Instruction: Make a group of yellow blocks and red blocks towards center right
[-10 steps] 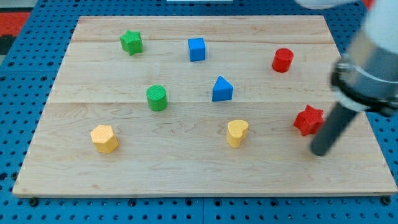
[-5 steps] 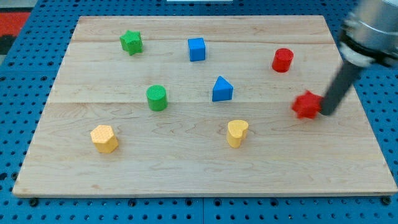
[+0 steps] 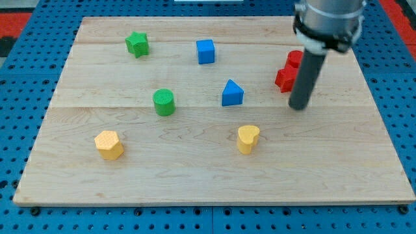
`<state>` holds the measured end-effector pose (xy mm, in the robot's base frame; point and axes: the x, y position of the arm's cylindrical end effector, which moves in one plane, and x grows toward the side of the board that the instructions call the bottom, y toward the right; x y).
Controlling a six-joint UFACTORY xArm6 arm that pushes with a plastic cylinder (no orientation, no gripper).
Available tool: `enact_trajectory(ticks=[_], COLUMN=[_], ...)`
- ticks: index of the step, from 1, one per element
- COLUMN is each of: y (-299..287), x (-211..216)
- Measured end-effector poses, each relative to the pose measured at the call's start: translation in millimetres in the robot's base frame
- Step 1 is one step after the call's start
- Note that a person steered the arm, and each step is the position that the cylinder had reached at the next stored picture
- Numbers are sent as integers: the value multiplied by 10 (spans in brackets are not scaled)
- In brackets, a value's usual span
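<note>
Surface: pale wooden board point(image 3: 195, 175) lying on a blue pegboard point(image 3: 19, 84).
Hand: none on this arm, only a dark rod; my tip point(image 3: 298, 107) sits just below the red blocks.
Red, two: red star block point(image 3: 284, 78) touching red cylinder block point(image 3: 295, 58), partly hidden by the rod, at the view's upper right.
Yellow, two: yellow heart block point(image 3: 247, 138) bottom centre; yellow hexagon block point(image 3: 108, 144) bottom left.
Green, two: green star block point(image 3: 137, 43), green cylinder block point(image 3: 164, 102).
Blue, two: blue cube block point(image 3: 205, 51), blue triangle block point(image 3: 232, 93).

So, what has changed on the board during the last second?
My tip swept from the view's lower right up and to the left, pushing the red star block up-left until it sits against the red cylinder. The tip now rests just below and right of the star. The two yellow, two green and two blue blocks stayed where they were.
</note>
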<state>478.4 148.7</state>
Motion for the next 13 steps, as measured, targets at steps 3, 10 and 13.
enact_trajectory(ticks=[3, 10, 13], y=[-871, -2139, -3471], x=[142, 517, 821])
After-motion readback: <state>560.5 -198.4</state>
